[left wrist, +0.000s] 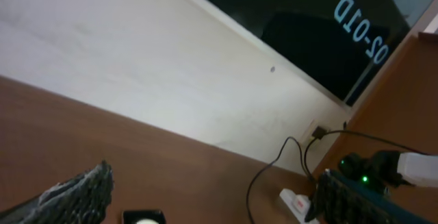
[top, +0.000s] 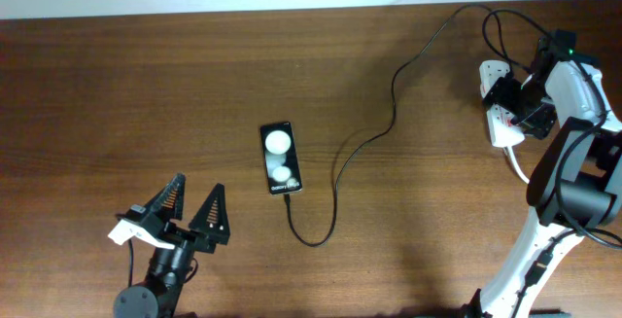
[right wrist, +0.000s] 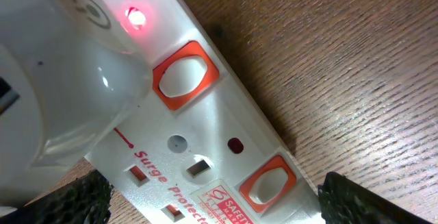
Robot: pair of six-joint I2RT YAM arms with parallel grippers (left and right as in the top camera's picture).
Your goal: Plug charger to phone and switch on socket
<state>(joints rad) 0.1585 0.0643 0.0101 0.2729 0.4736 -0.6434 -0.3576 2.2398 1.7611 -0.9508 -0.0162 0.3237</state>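
The black phone (top: pixel 280 158) lies mid-table, screen up with two round reflections; its top edge shows in the left wrist view (left wrist: pixel 144 217). The thin black charger cable (top: pixel 335 177) meets the phone's near end, loops right and runs up to the white socket strip (top: pixel 501 123) at the far right. My right gripper (top: pixel 515 104) hovers close over the strip, open, with a finger on each side (right wrist: pixel 219 207). The strip (right wrist: pixel 205 148) shows two orange-red switches, a lit red lamp (right wrist: pixel 135 16) and a bulky white plug (right wrist: pixel 55 80). My left gripper (top: pixel 190 213) is open and empty, near-left of the phone.
The strip's thick white cord (top: pixel 515 167) trails toward the table's near side by the right arm base. A white wall and a dark panel show beyond the table's far edge in the left wrist view (left wrist: pixel 171 66).
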